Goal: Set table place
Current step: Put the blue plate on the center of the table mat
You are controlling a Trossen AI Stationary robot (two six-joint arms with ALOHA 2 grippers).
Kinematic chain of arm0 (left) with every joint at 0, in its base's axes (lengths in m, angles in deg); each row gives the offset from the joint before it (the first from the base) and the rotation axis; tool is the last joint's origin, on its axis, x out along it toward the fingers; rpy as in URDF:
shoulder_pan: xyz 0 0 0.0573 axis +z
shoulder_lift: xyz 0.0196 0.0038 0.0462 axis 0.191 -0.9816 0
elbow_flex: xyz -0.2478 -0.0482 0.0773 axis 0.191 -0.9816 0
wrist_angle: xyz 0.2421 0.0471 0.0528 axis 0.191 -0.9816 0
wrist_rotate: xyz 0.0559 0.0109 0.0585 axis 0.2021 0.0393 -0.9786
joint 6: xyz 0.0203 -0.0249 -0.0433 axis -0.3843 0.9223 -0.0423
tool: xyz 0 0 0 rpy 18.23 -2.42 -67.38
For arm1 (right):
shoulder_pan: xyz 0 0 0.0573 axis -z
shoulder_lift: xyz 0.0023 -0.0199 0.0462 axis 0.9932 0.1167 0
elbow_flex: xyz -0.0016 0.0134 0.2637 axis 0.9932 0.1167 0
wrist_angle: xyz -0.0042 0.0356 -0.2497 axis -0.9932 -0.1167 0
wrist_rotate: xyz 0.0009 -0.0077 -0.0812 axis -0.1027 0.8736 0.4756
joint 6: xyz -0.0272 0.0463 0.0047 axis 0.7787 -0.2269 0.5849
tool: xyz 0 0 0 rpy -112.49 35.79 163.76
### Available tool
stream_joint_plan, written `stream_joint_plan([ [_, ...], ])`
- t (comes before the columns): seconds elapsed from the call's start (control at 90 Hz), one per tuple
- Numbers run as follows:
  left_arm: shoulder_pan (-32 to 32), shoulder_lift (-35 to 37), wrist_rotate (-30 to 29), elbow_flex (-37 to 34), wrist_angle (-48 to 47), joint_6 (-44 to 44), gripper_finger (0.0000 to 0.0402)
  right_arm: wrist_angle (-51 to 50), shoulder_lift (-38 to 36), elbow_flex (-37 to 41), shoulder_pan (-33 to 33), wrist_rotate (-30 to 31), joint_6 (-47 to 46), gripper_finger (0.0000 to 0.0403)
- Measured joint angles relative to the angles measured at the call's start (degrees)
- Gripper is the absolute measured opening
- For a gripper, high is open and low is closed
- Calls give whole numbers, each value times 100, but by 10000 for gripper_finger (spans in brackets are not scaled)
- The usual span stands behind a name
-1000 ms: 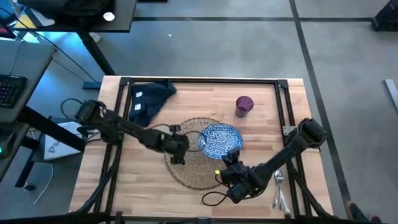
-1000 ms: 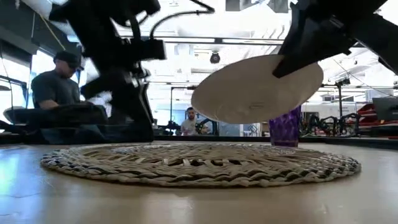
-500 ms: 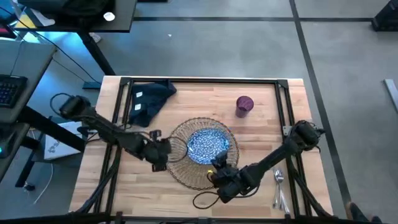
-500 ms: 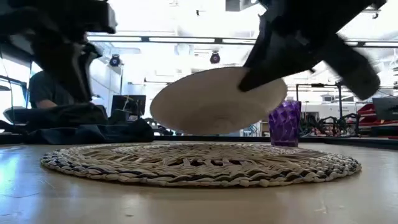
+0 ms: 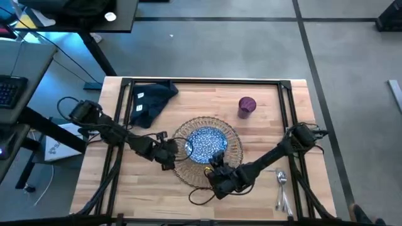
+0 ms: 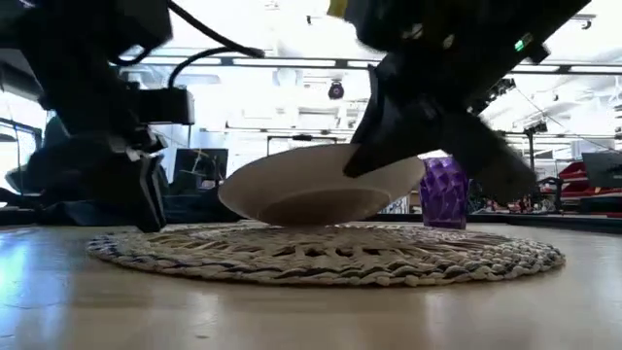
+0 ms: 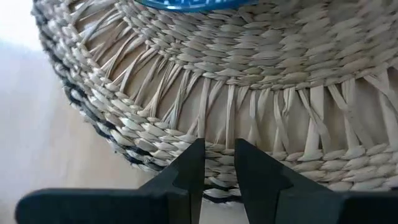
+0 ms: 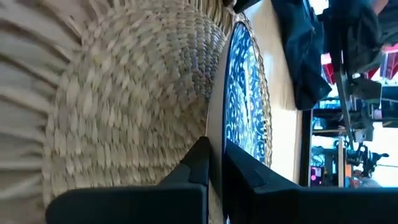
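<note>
The round woven mat [image 5: 233,145] lies flat on the table [image 5: 264,125], in the middle. Above it is the blue-white speckled plate [image 5: 204,141], white underneath in the low view [image 6: 301,185], with my right gripper [image 5: 217,162] shut on its near rim. My left gripper [image 5: 174,152] is at the mat's left edge, its fingers over the rim. The dark napkin [image 5: 151,100] lies at the far left. A purple cup [image 5: 247,105] stands at the far right, and silver cutlery [image 5: 282,187] lies at the near right. My left gripper has the mat's left rim [image 7: 219,154] under its two fingers, which lie across the woven edge. It comes slanting down from the table's left. The mat stays flat on the table. My right gripper pinches the plate's near rim [image 8: 216,140], one finger on the blue face and one on the white underside. It comes from the table's right side. The plate is tilted, its held side higher and its foot [image 6: 311,212] down at the mat.
Black rails [image 5: 201,81] frame the tabletop. Bare wood shows near the front edge [image 5: 144,194] and between mat and cup. Both arms reach in low over the near half of the table. Desks and equipment stand beyond the left side.
My right gripper has carried the plate toward the table's left and down, from over the mat's right part to its middle. The plate has dropped and levelled until its foot reached the mat. My left gripper drew back leftward, then returned to the mat's left edge, which shifted slightly rightward.
</note>
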Motion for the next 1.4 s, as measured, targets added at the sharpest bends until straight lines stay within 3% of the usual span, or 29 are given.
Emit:
stream_joint_plan([
  [0.167,290,-9,79,-7,238,-252,69,-107,0,0,117,-594,-3,0],
  [0.544,388,-15,-5,-17,375,-297,69,13,0,0,187,-1313,-578,6],
  [1.0,561,-15,-33,-15,390,-479,69,-146,-101,-321,33,-1401,-1213,165],
  [1.167,894,26,-26,-4,381,-855,69,-1141,-353,-835,-158,-1388,-1542,188],
  [1.4,1389,31,18,-5,908,-1573,69,-2946,-780,-987,-281,-1338,-3591,190],
])
